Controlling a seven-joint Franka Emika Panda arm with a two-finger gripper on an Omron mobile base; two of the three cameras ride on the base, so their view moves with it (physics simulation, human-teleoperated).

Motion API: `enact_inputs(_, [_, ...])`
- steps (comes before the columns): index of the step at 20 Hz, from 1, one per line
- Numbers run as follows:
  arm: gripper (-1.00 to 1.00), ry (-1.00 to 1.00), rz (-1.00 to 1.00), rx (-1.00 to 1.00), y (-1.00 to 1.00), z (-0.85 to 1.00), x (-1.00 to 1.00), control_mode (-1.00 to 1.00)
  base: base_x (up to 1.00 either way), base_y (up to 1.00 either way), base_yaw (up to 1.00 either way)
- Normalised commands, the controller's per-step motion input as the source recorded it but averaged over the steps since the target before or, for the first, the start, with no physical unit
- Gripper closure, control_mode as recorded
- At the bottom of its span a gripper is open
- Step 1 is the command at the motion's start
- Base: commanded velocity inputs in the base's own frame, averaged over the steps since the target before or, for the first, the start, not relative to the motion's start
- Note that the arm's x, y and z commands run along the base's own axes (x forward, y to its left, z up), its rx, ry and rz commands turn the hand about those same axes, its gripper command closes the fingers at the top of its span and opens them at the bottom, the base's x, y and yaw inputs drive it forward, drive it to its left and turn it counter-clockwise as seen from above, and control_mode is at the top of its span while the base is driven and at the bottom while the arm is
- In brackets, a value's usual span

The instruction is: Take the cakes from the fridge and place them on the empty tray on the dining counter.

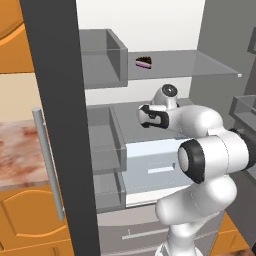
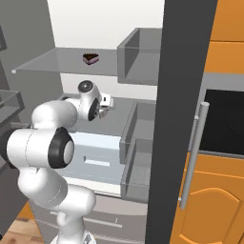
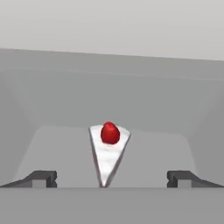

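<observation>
- Jaws (image 3: 112, 178): spread wide, holding nothing; the two dark tips stand well apart at either side of the hand view, with the white slice between them and just ahead.
- White cake (image 3: 108, 153): wedge with a red strawberry on top, lying on a grey fridge shelf (image 3: 153, 153), point toward the camera.
- Arm: reaches into the open fridge (image 1: 165, 25) at middle-shelf height.
- Chocolate cake (image 1: 143, 62): dark wedge with a pink layer, on the glass shelf (image 1: 200, 64) above the arm, apart from it.
- Fridge door (image 1: 55, 100): swung open, grey bins (image 1: 102, 60) on its inner side, bar handle (image 1: 47, 160) on its outer side.
</observation>
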Motion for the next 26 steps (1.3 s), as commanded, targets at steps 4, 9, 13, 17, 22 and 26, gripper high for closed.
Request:
enact_inputs(4, [-1.0, 0.0, -0.01, 0.01, 0.0, -0.06, 0.25, -1.0, 0.0, 0.0, 0.0])
enact_inputs(9, [-1.0, 0.0, -0.01, 0.0, 0.0, -0.14, 0.23, -1.0, 0.0, 0.0, 0.0])
enact_inputs(13, [-1.0, 0.0, 0.0, 0.0, 0.01, -0.15, 0.19, -1.0, 0.0, 0.0, 0.0])
enact_inputs(17, [-1.0, 0.0, 0.0, 0.0, 0.04, -0.15, 0.16, -1.0, 0.0, 0.0, 0.0])
enact_inputs(22, [-1.0, 0.0, 0.0, 0.0, 0.08, -0.13, 0.08, -1.0, 0.0, 0.0, 0.0])
enact_inputs(26, [-1.0, 0.03, 0.0, 0.0, 0.03, -0.13, 0.01, -1.0, 0.0, 0.0, 0.0])
